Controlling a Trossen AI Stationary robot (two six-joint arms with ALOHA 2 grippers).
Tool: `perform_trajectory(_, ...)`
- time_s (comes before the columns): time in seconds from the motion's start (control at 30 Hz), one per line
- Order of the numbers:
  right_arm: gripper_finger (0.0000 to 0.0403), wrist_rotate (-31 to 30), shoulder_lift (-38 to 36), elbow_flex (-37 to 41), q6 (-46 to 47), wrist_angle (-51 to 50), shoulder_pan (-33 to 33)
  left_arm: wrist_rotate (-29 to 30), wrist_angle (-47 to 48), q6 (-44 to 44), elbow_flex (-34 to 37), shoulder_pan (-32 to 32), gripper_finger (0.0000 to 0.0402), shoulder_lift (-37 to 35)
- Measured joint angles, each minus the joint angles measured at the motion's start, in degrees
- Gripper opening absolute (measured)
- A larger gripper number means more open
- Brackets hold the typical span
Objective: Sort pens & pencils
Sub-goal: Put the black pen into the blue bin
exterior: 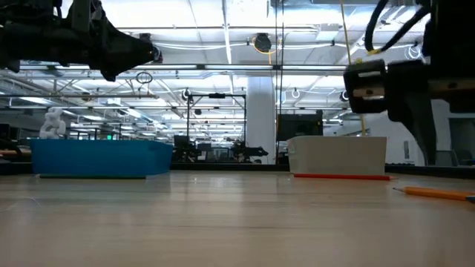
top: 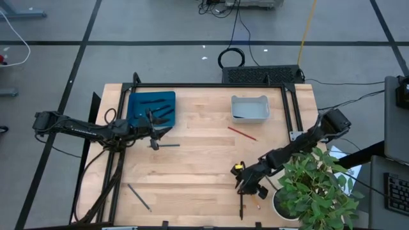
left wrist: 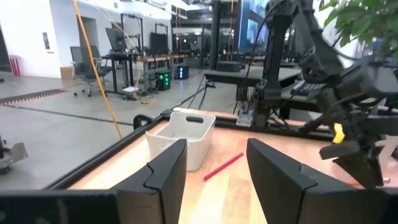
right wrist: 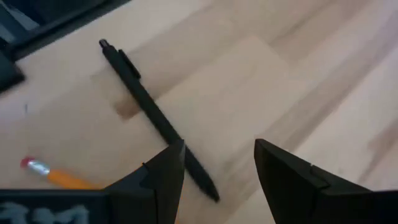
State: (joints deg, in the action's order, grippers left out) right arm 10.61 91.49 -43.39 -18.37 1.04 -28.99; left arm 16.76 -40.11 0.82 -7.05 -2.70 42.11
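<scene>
Jaws apart on right gripper (right wrist: 217, 168), hovering over black pen (right wrist: 152, 115) lying flat on worktop (top: 204, 166) beside orange pencil (right wrist: 59, 176). Best centred across barrel before closing.

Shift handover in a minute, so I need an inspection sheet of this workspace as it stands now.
Surface: wooden table, bare in the middle.
Job's things: pens in the blue tray; red pencil near the white bin; black pen and orange pencil under the right hand; grey stick at the front left.
Clutter: potted plant at the right front corner.
Hands: left hand open beside the tray; right hand open above the black pen, holding nothing.
Cables: on the floor behind the table.
Surroundings: lab benches, no person seen.
</scene>
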Motion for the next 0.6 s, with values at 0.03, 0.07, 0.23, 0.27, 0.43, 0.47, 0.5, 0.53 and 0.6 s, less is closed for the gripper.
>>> perform_trajectory(0.03, 0.0183, 0.03, 0.70, -0.73, -0.21, -2.22, 0.00, 0.06, 0.16, 0.44, 0.00, 0.00, 0.0172, 0.00)
perform_trajectory(0.07, 0.0183, 0.01, 1.42, -1.18, -0.32, -4.15, 0.04, 0.08, 0.37, 0.99, 0.00, 0.00, 0.0172, 0.00)
perform_trajectory(0.23, 0.0183, 0.11, 3.36, -1.86, -0.35, -4.56, -0.17, 0.13, 1.33, 1.29, 0.00, 0.00, 0.0173, 0.00)
perform_trajectory(0.27, 0.0183, 0.11, 3.81, -1.86, -0.35, -4.47, -0.28, 0.13, 1.43, 1.26, 0.00, 0.00, 0.0172, 0.00)
perform_trajectory(0.43, 0.0182, 0.63, 4.91, -1.89, -1.13, -3.41, -0.47, 0.43, 1.39, 1.18, 0.00, 0.00, 0.0173, 0.00)
perform_trajectory(0.47, 0.0181, 0.77, 4.91, -1.89, -1.74, -3.49, -0.57, 0.52, 1.35, 1.16, 0.00, 0.00, 0.0172, -0.02)
perform_trajectory(0.5, 0.0177, 1.13, 4.92, -1.89, -2.53, -3.61, -0.59, 0.65, 1.41, 1.03, 0.00, 0.00, 0.0172, 0.00)
perform_trajectory(0.53, 0.0171, 1.46, 4.94, -1.89, -2.76, -3.65, -0.59, 0.81, 1.40, 0.98, 0.00, 0.00, 0.0173, 0.00)
perform_trajectory(0.6, 0.0153, 1.56, 4.96, -1.89, -2.85, -3.81, -0.61, 1.36, 1.39, 0.96, 0.00, 0.00, 0.0172, 0.00)
